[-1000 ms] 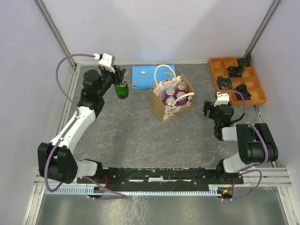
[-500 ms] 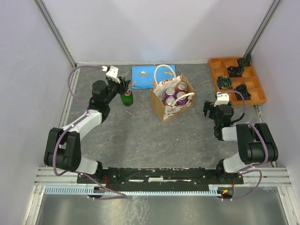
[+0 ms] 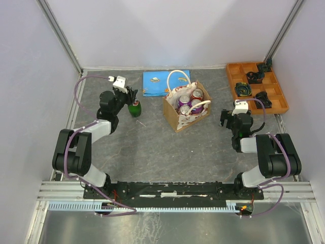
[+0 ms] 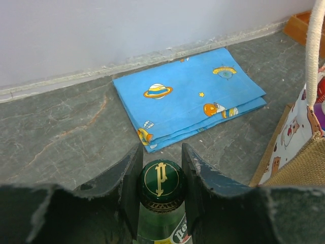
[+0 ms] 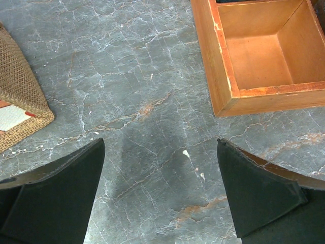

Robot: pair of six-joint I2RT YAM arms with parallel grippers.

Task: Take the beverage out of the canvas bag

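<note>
The canvas bag [image 3: 179, 118] stands at the table's middle with several purple and red cans [image 3: 190, 101] inside; its side shows in the left wrist view [image 4: 299, 162] and a corner in the right wrist view [image 5: 20, 96]. My left gripper [image 3: 130, 97] is shut on the neck of a green glass bottle [image 3: 134, 109], upright at table level left of the bag. In the left wrist view the fingers [image 4: 129, 178] flank the bottle's green cap [image 4: 161, 179]. My right gripper [image 3: 227, 119] is open and empty, low over the table right of the bag [image 5: 160, 147].
A folded blue cloth lies behind the bottle and bag, also in the left wrist view [image 4: 188, 96]. An orange compartment tray [image 3: 232, 81] with dark items sits at the back right; its empty corner shows in the right wrist view [image 5: 218, 66]. White walls enclose the table.
My left arm has folded in and brought the green bottle down and slightly right, from raised to table level. The right arm has not moved.
</note>
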